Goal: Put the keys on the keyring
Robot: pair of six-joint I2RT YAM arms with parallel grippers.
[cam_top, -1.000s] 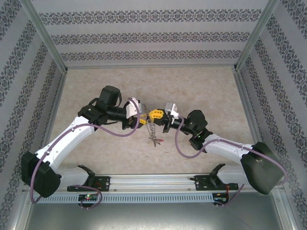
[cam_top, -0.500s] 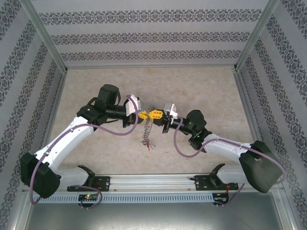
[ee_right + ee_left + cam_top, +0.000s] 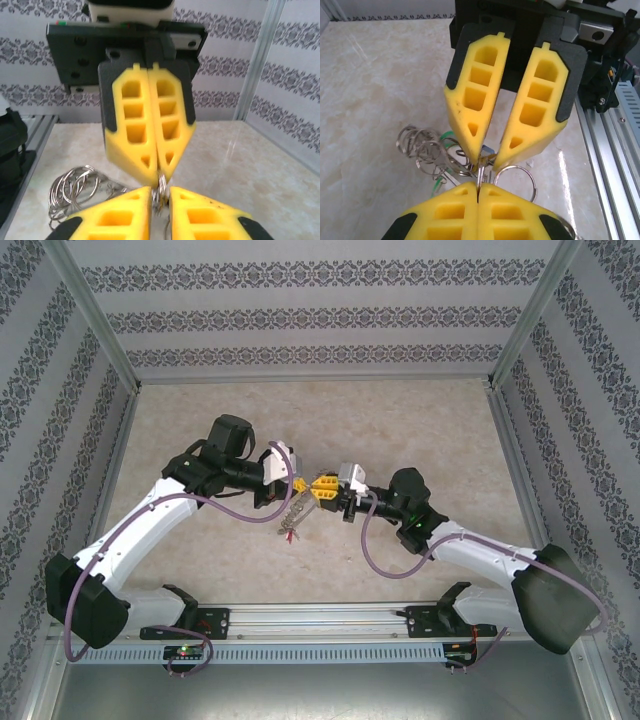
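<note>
Left wrist — left gripper (image 3: 478, 189) clamped on keyring (image 3: 480, 175), right gripper (image 3: 488, 156) slightly parted

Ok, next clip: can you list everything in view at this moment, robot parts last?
keyring with keys: one bundle, silver rings with a green bit, hanging below the meeting tool tips over mid-table
table: one, beige marbled, under everything
walls: three, white with grey patterned bands, at left, back and right
frame posts: two, silver, at the back corners
rail: one, silver, along the near edge by the arm bases
cables: two, purple, looping along each arm
left arm: one, white and black, reaching to mid-table
right arm: one, white and black, reaching to mid-table
left tool: one, yellow pads, shut on thin metal of the bundle
right tool: one, yellow pads, jaws slightly apart
</note>
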